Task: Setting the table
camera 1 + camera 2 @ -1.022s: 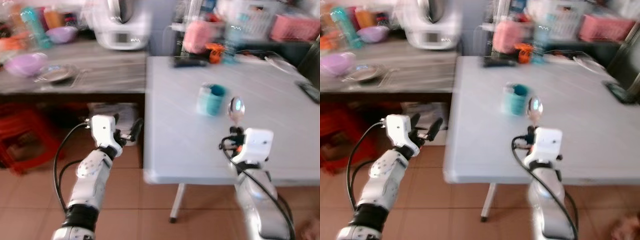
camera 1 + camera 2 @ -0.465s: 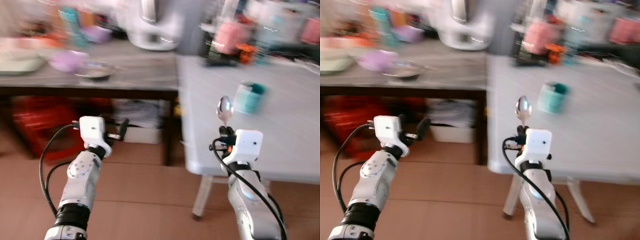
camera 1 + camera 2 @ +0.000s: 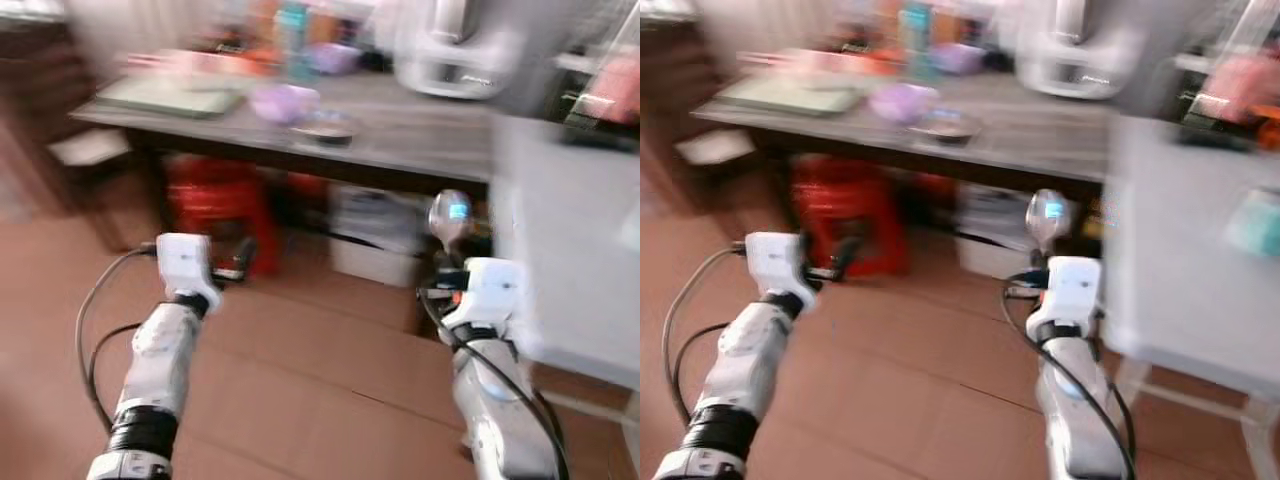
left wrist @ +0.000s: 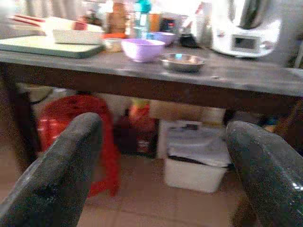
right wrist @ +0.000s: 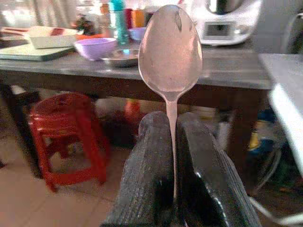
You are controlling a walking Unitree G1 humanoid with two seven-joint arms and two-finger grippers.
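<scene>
In the left eye view, blurred throughout, the right gripper (image 3: 447,272) stands at the lower right of centre, holding a spoon (image 3: 450,218) upright with its bowl above the fingers. The left gripper (image 3: 233,270) sits at the lower left, over bare tiled floor (image 3: 300,380). The grey table (image 3: 580,240) shows along the right edge, and a long wooden counter (image 3: 400,140) crosses the upper half. With this much blur, the risk I see is of misjudging where the table edge lies and knocking the spoon bowl against it.

The right eye view shows the same scene — a teal cup (image 3: 1255,222) stands on the grey table at the far right. A careless placement could nudge that cup.

In the left wrist view, the two black fingers (image 4: 57,175) stand wide apart at the lower corners with nothing between them. Beyond are a purple bowl (image 4: 142,48) and a metal dish (image 4: 182,61) on the counter, and a red stool (image 4: 71,123) beneath it.

In the right wrist view, the fingers (image 5: 151,184) are clenched on the thin spoon handle, high on the stem, with the bowl high in the centre of the frame. That narrow grip is the weak point — a jolt could tilt the spoon or let it slip to the floor.
</scene>
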